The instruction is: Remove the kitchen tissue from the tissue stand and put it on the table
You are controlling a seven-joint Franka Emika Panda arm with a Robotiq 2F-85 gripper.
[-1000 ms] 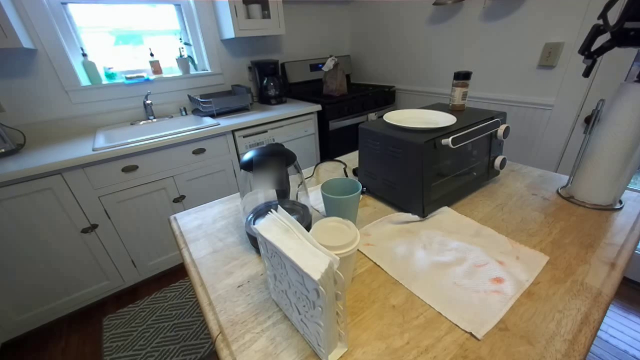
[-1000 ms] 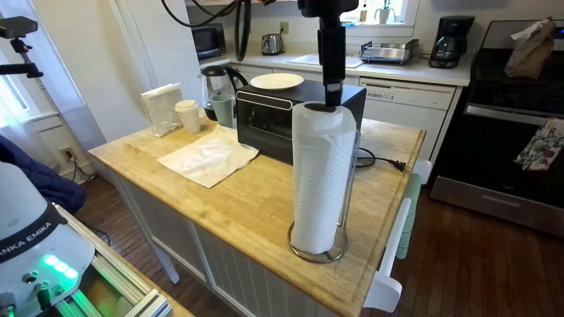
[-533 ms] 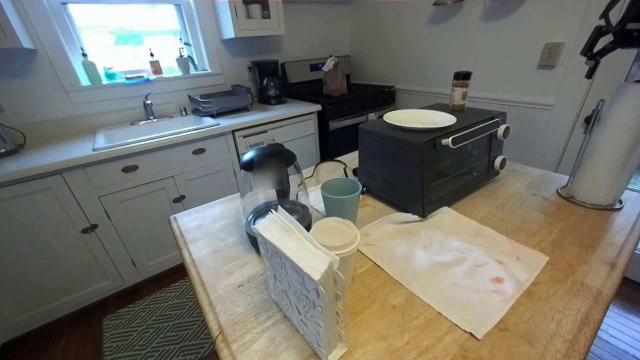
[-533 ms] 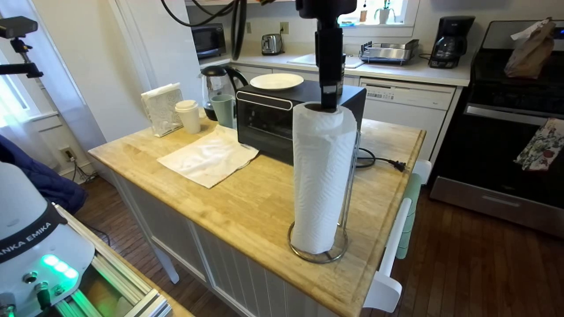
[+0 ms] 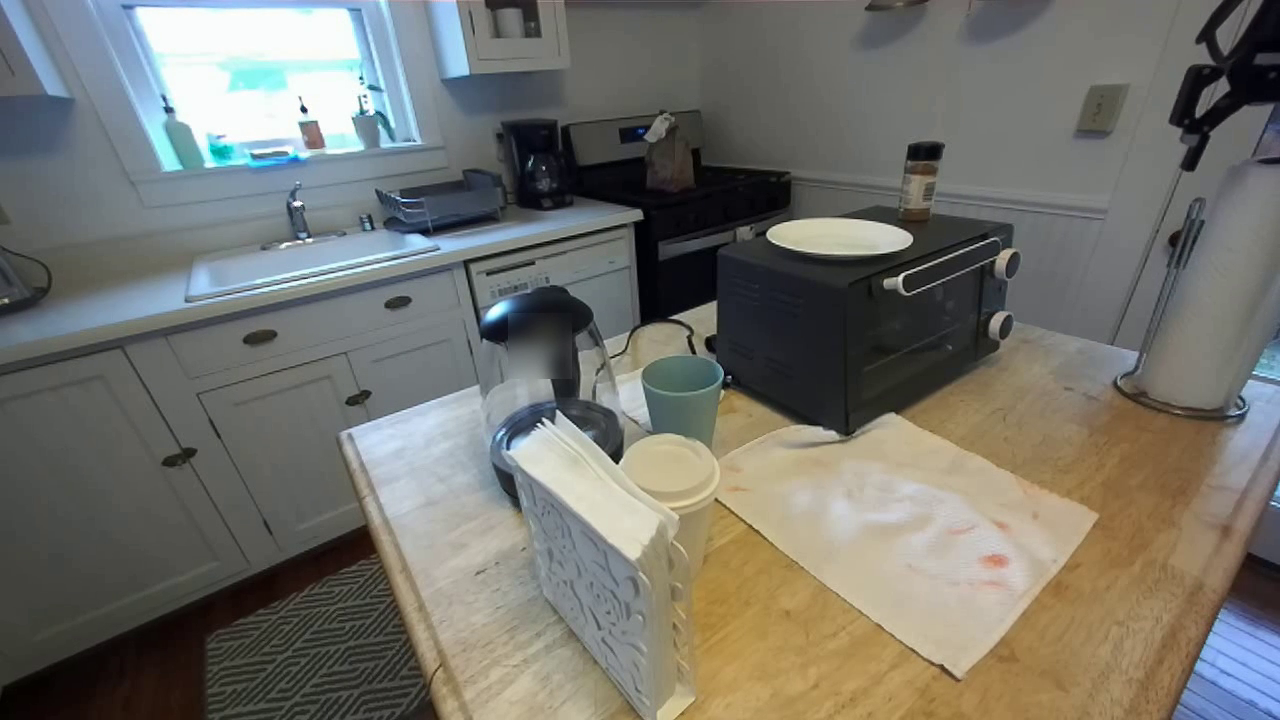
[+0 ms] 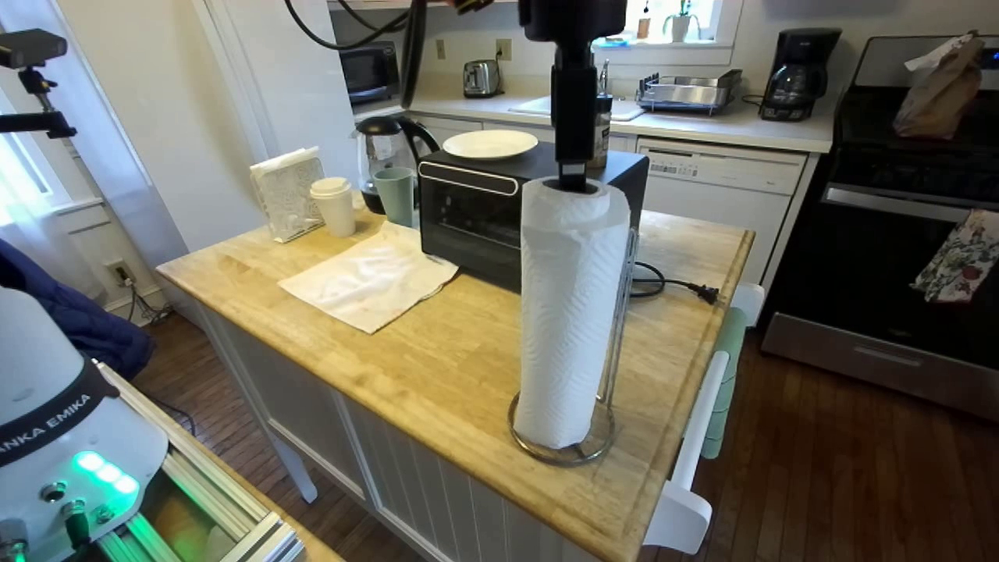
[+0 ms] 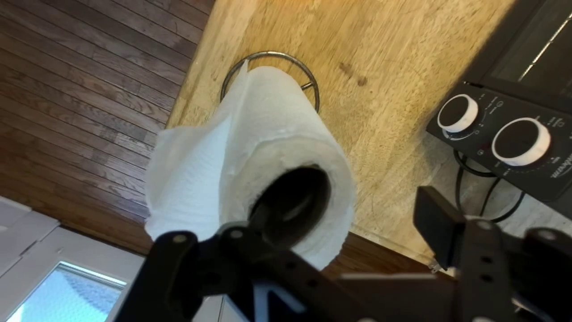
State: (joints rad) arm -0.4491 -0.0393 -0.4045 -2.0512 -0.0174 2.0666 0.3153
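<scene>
Pincer (image 7: 347,214), spread wide, is being nudged, likely for grabbing, with one tip being put at the hole of the paper roll (image 6: 566,320), which is still being held by its stand (image 7: 270,53).

Kitchen tissue (image 6: 566,328) made of matt, embossed paper; stand (image 7: 270,53) formed of shiny metal wire; table (image 6: 453,367) topped with smooth, grained wood; oven housing (image 5: 785,340) finished matt, oven door (image 5: 930,320) glazed with glossy glass.

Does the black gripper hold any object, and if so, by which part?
Nothing is held: the black gripper is open, one finger at the core of the white paper towel roll, the other outside.
</scene>
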